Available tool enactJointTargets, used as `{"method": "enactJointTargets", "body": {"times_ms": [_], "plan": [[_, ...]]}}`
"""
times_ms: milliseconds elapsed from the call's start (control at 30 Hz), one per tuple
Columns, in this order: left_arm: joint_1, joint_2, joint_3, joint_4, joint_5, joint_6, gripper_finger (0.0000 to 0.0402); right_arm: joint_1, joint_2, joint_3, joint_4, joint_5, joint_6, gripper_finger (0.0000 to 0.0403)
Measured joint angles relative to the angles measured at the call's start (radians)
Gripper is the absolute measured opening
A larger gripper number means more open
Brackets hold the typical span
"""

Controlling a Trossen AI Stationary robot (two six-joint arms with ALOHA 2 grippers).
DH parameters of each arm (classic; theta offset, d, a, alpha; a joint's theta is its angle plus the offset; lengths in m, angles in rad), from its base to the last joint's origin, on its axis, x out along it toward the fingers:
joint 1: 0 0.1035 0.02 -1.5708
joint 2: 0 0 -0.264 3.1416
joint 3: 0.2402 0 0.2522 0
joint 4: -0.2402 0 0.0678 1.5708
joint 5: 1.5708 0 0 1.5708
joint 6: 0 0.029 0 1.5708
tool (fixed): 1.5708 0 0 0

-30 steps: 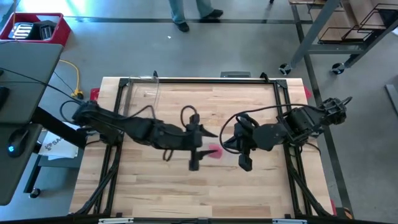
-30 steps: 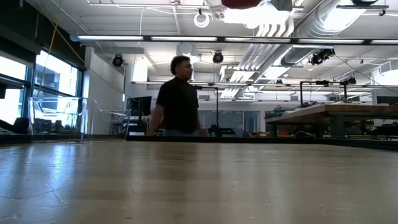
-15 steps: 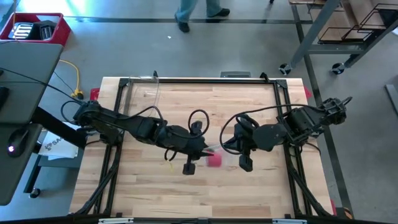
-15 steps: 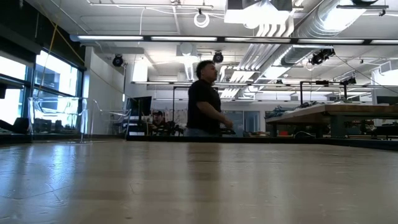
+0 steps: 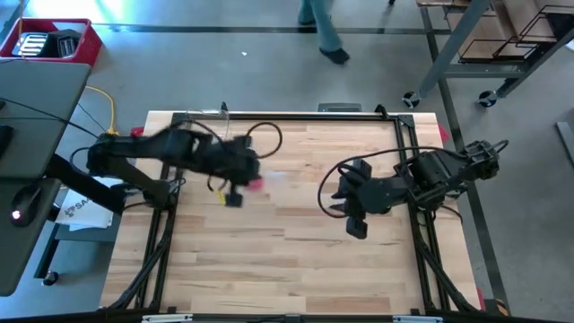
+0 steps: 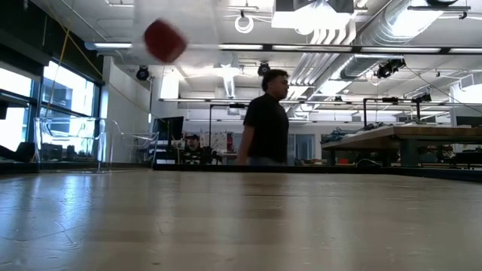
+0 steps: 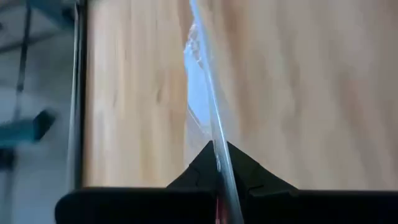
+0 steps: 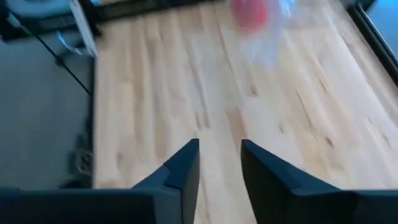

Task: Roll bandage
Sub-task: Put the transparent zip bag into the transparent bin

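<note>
The small red fabric bandage roll [image 5: 255, 183] already looks wound, sealed in a crinkled clear plastic bag [image 7: 200, 93] that the left pincer [image 5: 235, 193] pinches, carried above the wooden bench [image 5: 296, 260]; right pincer [image 5: 353, 224] waits narrowly parted, empty; little seems left

I see two black arms, the left arm [image 5: 152, 157] and the right arm [image 5: 421, 179], with looping black cables and dark wedge-shaped fingers [image 8: 180, 171].
</note>
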Motion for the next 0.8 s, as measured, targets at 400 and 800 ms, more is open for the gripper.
{"method": "enactJointTargets", "body": {"times_ms": [400,800], "plan": [[0.481,0.006,0.000,-0.354,-0.024,0.421,0.0000,-0.112,-0.004,0.000,-0.164,0.048,-0.252,0.0113],[0.773,0.000,-0.245,-0.251,0.013,0.600,0.0000,-0.195,-0.064,-0.001,-0.270,0.027,-0.381,0.0113]]}}
